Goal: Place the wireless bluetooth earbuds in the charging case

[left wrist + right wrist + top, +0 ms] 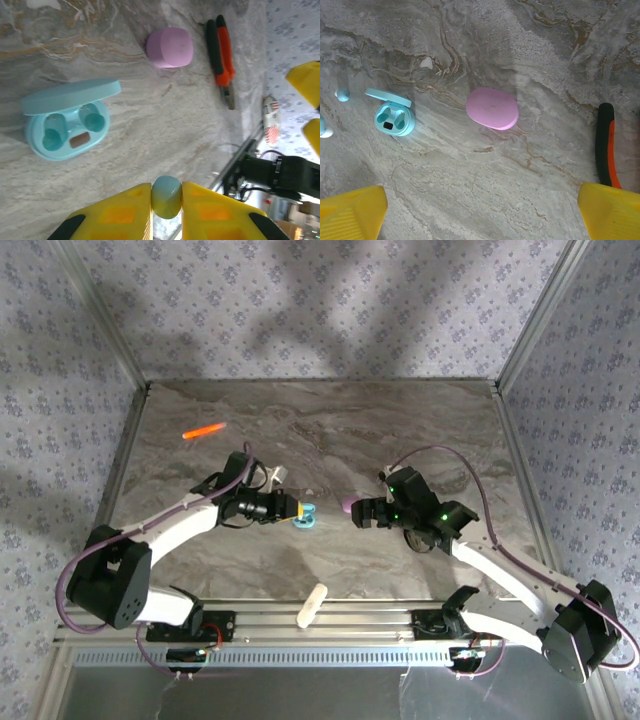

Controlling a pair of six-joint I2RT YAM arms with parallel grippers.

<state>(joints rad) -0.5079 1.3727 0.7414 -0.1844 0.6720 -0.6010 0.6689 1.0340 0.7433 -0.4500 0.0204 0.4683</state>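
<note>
My left gripper is shut on a small light teal earbud, pinched between the yellow fingertips above the table. The teal charging case lies open ahead and to the left of it, lid raised and its two wells facing up. From above, the left gripper hangs right beside that case. A closed pink case lies between the arms. Another teal earbud rests on the table left of the teal case. My right gripper stands open, with nothing between its fingers, near the pink case.
Red-and-black pliers lie right of the pink case. An orange marker sits at the back left. A white cylinder lies by the front rail. Patterned walls enclose the marble table.
</note>
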